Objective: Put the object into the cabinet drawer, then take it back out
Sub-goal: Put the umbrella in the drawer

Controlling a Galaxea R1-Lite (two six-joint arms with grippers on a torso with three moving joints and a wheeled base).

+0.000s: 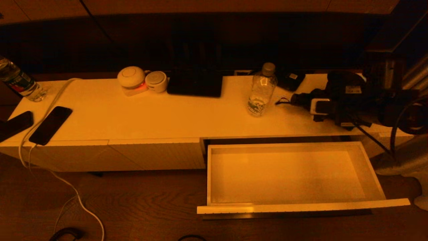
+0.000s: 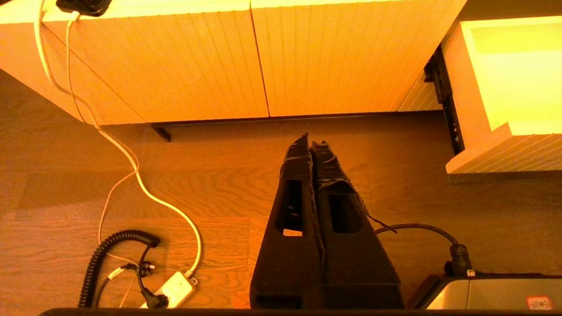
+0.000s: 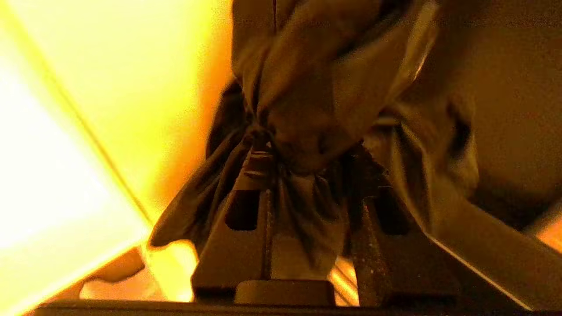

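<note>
Left claw (image 2: 311,142): low over the wooden floor (image 2: 219,184), fingers pressed flat together, gripping nothing. Open floor lies all around the tips. Ahead of it run two ribbed white front panels (image 2: 197,66), with a thin seam between them. Off to one side of the claw a white cable (image 2: 131,166) snakes down to a plug block, near a coiled black cord (image 2: 101,254).

Cabinet drawer (image 1: 301,206): pulled fully out, beyond and to the other side of the left claw. It is wide and shallow, with a smooth pale bottom, straight walls and a ribbed front edge.

Worktop (image 1: 167,117): flat and matte white. Two dark phones (image 1: 50,124) lie at its left edge, two round pucks (image 1: 131,77) sit at the back, and a clear plastic bottle (image 1: 261,90) stands upright just ahead of the right arm (image 1: 334,107).

Right claw (image 3: 307,171): over the worktop's right end, behind the drawer. Its fingers are partly closed on a bunched dark cloth (image 3: 316,109), soft and creased. The folds spill out past both fingers and block most of the view ahead.
</note>
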